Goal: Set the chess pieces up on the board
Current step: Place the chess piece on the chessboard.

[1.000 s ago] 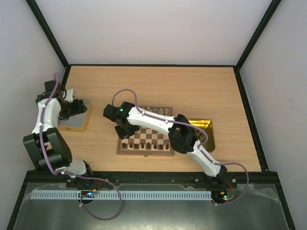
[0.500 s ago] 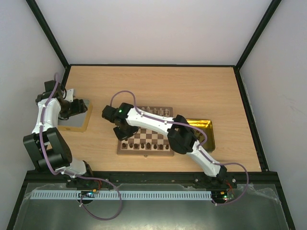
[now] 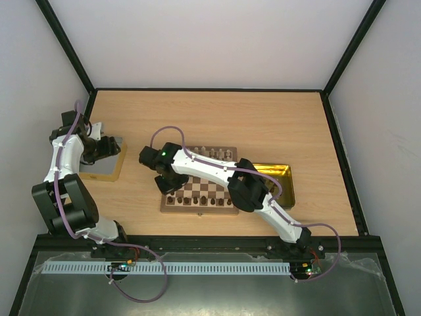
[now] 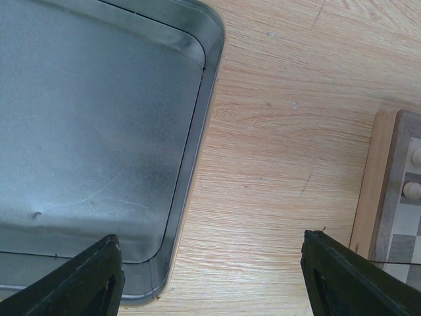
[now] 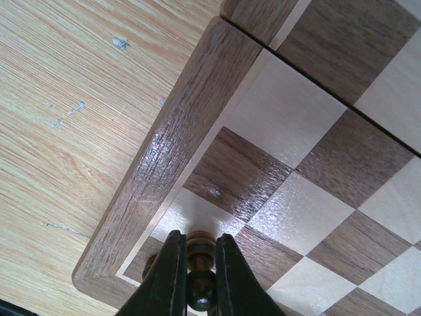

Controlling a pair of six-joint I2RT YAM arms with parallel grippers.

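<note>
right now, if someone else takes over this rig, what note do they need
Right gripper: shut on a dark chess piece, low by the near-left corner of the board.
Left gripper: open, holding nothing, above the edge of the grey tray.
Done: dark pieces stand along the board's near side, pale pieces along the far side.
Left: set the held piece down on its square. The arm hides part of the board and the gold tray, so check there for stragglers.
</note>
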